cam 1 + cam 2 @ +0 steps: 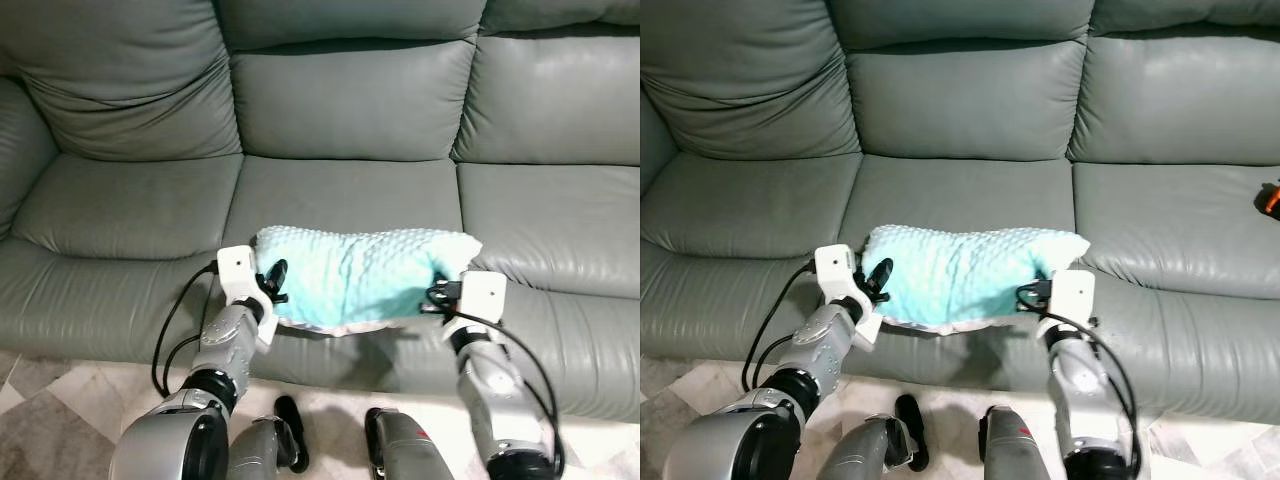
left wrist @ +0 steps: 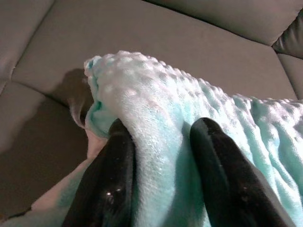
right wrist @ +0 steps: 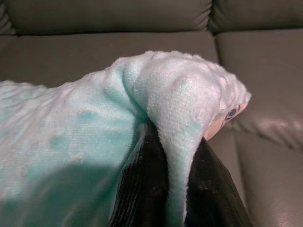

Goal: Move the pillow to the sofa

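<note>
The left gripper (image 1: pixel 272 281) is clamped on the left end of the pillow (image 1: pixel 360 275), and in the left wrist view its 2 black fingers (image 2: pixel 116 175) pinch a thick fold of the mint, dotted fabric just short of the corner. The pillow stretches between the 2 arms with its long axis running side to side, parallel to the front edge of the sofa (image 1: pixel 340 190). It is held over the front part of the middle seat cushion (image 1: pixel 345 200), with its near edge sagging toward the cushion's front lip; the underside is clear of the leather. The right gripper (image 1: pixel 440 295) is closed on the right end, and in the right wrist view its fingers (image 3: pixel 142 189) squeeze a narrow ridge of fabric, with a pale peach underside peeking out at the corner. Both arms are equally near the load, since each has 1 end, so neither can act alone without tipping it. The free seat lies straight ahead and slightly below the pillow, toward the back cushions (image 1: pixel 350 95), so the move likely needs both arms to go forward and down together, keeping the long axis level, before either grip lets go. At the far right of the right eye view, a small orange and black object (image 1: pixel 1269 199) rests on the right seat, well apart from the pillow's path.
</note>
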`<state>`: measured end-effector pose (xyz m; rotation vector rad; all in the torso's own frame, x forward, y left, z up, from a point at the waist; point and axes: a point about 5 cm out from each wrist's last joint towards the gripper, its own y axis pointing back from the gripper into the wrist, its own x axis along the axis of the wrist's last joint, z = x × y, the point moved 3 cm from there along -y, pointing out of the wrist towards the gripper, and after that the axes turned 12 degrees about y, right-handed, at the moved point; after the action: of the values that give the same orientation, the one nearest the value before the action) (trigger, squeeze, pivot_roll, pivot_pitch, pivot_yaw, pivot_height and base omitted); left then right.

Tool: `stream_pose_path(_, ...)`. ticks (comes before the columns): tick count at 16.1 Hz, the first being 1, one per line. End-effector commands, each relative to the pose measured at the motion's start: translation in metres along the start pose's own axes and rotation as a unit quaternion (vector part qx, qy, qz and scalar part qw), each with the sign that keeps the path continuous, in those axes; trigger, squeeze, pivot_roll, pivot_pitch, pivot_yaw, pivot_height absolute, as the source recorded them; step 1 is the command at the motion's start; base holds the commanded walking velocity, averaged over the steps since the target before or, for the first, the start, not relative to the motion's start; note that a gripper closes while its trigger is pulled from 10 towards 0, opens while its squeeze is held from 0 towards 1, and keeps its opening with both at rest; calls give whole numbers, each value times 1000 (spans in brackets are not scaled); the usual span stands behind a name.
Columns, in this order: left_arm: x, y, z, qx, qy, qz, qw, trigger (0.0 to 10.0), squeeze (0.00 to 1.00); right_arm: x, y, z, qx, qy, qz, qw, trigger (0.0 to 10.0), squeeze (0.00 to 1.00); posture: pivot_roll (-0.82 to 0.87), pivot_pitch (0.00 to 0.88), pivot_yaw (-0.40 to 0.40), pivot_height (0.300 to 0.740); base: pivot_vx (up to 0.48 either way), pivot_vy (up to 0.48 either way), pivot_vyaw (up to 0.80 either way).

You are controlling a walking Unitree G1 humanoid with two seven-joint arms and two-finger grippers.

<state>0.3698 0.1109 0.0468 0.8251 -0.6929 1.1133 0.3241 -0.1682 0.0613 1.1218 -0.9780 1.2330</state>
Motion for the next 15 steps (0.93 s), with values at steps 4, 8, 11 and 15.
stream_pose_path(4,-12,8,-13,19,8,-13,1000,10000,1000,-12,15,-12,37,-14,-12,999,10000,1000,-200,351,119,740,0,0,0)
stream_pose_path(8,-12,7,-10,12,18,-14,1000,10000,1000,-22,24,-8,32,-5,-27,999,10000,1000,-201,342,116,740,0,0,0)
stream_pose_path(11,-17,8,-7,-1,25,-20,999,10000,1000,-23,26,-5,17,11,-30,999,10000,1000,-199,335,115,740,0,0,0)
stream_pose_path(15,-12,7,0,-26,35,-5,999,10000,1000,-15,30,3,-10,39,-9,999,10000,1000,-193,333,117,740,0,0,0)
